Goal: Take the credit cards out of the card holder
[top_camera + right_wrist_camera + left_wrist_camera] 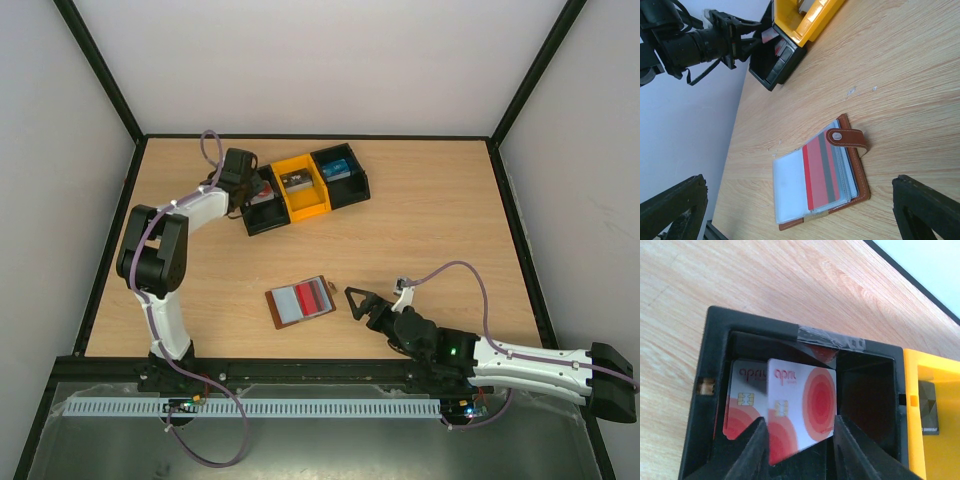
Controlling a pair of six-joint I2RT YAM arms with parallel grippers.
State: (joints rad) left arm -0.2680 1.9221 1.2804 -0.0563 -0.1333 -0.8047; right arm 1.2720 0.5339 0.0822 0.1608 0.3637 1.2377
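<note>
Reach favours the right arm for the coming move. The right gripper (351, 304) lies low over the table (430, 220) near the front edge, its jaws spread wide and empty. It points left at the card holder (283, 305), which lies open and flat just beside the fingertips. A red-pink card (312, 298) sits in the right-hand pocket, the side closer to that gripper, under a clear sleeve. Its long axis runs near to far, across the gripper's line of approach, and the holder's side tab lies at the far right corner.

At the far left, well apart from the card holder, the left gripper (800, 421) hangs over the left black compartment of the tray (720, 340). A whitish card (805, 400) stands tilted between its fingers, which are set narrowly on either side. Whether they pinch it or merely flank it I cannot tell. A second whitish card (742, 390) leans in the same compartment behind it. By my judgement, the red-pink card is the one not yet out.
</note>
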